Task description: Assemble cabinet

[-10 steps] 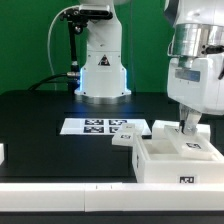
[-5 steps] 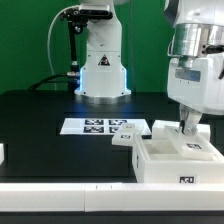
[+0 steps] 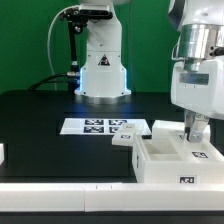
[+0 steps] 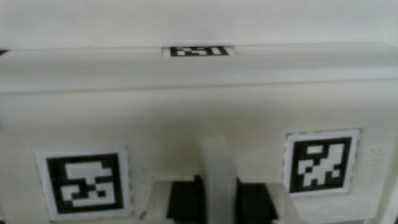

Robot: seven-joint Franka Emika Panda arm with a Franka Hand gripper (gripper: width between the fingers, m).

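Cabinet [image 3: 160,170], white open box with black-and-white tags (one on its front), closed hand [image 3: 191,137] low over it.

It is a robot lab: a white robot [image 3: 103,65] stands on a black counter [image 3: 40,115] by a green wall [image 3: 25,40].

Marker board [image 3: 104,126] flat on black counter [image 3: 40,120], mid-scene, tags face up. Green backdrop [image 3: 25,35] behind. White ledge [image 3: 60,198] runs along counter's near edge.

Cabinet [image 4: 196,100] tags [image 4: 86,182] blurred in wrist view; white part [image 3: 2,153] cut by edge.
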